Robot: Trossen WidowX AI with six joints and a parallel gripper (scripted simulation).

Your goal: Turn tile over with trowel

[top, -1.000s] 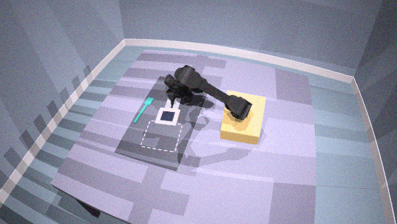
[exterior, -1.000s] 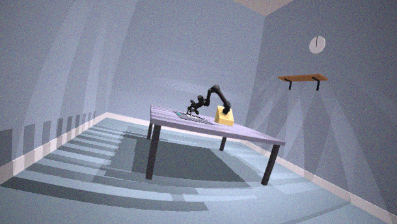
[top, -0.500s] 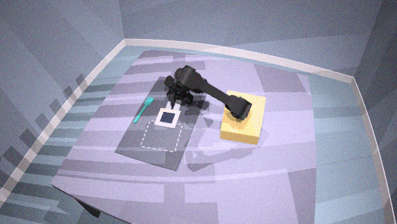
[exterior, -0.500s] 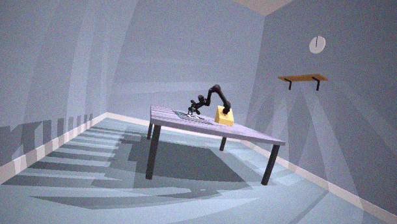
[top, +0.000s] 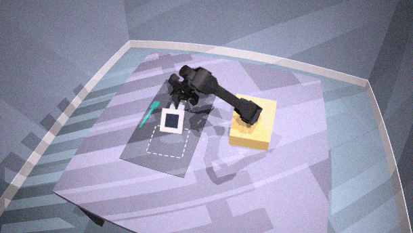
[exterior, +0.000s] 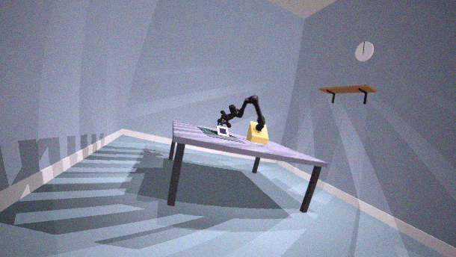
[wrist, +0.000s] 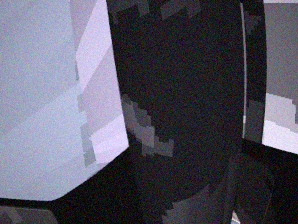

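Observation:
The tile (top: pixel 172 120) (exterior: pixel 223 131), white with a dark square on its marked side, is tipped up steeply. That side faces the top and exterior views, and its lower edge is at the far side of the dashed outline (top: pixel 182 157) on the dark mat (top: pixel 135 149). My gripper (top: pixel 184 97) (exterior: pixel 224 123) is just behind the tile, low over the mat, and shut on the small trowel. The trowel's pale blade (top: pixel 181 105) shows between the gripper and the tile's upper edge. The fingers hide its handle. The wrist view is mostly blocked by a large dark shape.
A teal tool (top: pixel 149 115) (exterior: pixel 205 131) lies along the mat's left edge, left of the tile. The arm's base stands on a yellow block (top: pixel 250 139) (exterior: pixel 258 137) to the right of the mat. The lilac table (top: pixel 271 203) (exterior: pixel 291 155) carries everything.

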